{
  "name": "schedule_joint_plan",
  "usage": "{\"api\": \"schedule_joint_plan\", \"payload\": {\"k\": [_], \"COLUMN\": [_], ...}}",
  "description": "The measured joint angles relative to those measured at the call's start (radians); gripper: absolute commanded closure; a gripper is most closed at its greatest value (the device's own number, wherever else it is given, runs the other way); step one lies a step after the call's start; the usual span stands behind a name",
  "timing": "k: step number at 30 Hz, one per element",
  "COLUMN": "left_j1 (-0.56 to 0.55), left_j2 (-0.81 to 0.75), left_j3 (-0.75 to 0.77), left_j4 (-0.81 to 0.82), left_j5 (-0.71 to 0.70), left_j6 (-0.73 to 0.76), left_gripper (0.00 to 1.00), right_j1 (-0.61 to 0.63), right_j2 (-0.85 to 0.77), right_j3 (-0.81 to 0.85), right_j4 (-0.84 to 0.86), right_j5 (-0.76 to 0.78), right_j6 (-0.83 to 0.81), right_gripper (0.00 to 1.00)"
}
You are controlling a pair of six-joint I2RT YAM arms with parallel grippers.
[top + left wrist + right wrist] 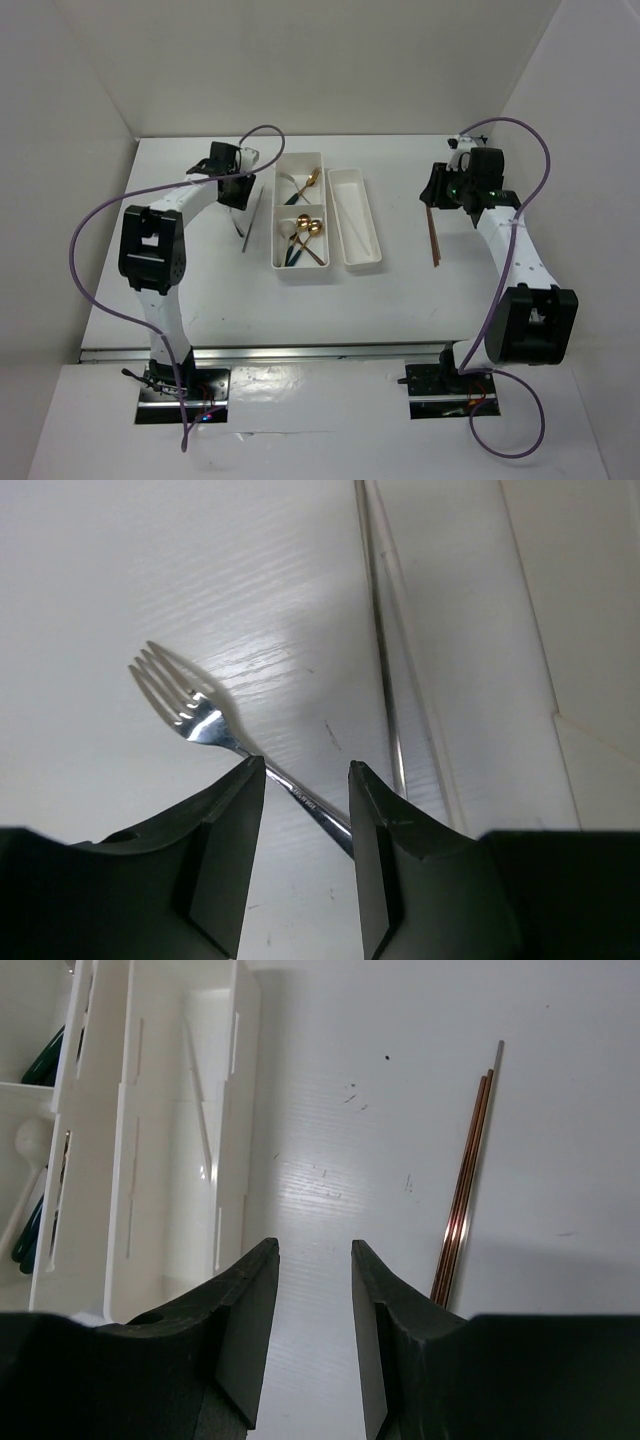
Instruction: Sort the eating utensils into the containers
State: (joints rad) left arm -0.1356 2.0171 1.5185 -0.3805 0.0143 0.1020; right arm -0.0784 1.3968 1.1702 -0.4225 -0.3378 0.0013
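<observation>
A silver fork (190, 715) lies on the table, its handle running under the fingers of my left gripper (305, 765), which is open above it. In the top view the left gripper (233, 193) is just left of the wide two-compartment tray (279, 215). Silver chopsticks (385, 680) lie beside the fork, and they also show in the top view (250, 222). My right gripper (313, 1245) is open and empty. Copper chopsticks (465, 1185) lie to its right and the narrow tray (235, 1110) to its left. White chopsticks (355, 215) lie in the narrow tray (364, 264).
The wide tray holds gold spoons (312, 228), green-handled pieces (45, 1050) and a white spoon (30, 1145). The copper chopsticks (432, 235) lie under the right wrist. White walls close the table in at the back and on both sides.
</observation>
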Motion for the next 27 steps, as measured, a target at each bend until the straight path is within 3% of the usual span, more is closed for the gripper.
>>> {"api": "schedule_joint_plan", "payload": {"k": [10, 18, 27], "left_j1": [0.017, 0.069, 0.071], "left_j2": [-0.024, 0.07, 0.14], "left_j3": [0.003, 0.084, 0.126], "left_j4": [-0.011, -0.084, -0.132], "left_j5": [-0.093, -0.117, -0.105], "left_j6": [-0.085, -0.212, -0.243], "left_gripper": [0.46, 0.46, 0.46], "right_j1": [0.0, 0.0, 0.0], "right_j2": [0.02, 0.033, 0.035], "right_j3": [0.0, 0.0, 0.0], "right_j4": [0.001, 0.002, 0.002], "right_j5": [-0.015, -0.017, -0.018], "right_j6": [0.0, 0.0, 0.0], "right_gripper": [0.58, 0.58, 0.58]}}
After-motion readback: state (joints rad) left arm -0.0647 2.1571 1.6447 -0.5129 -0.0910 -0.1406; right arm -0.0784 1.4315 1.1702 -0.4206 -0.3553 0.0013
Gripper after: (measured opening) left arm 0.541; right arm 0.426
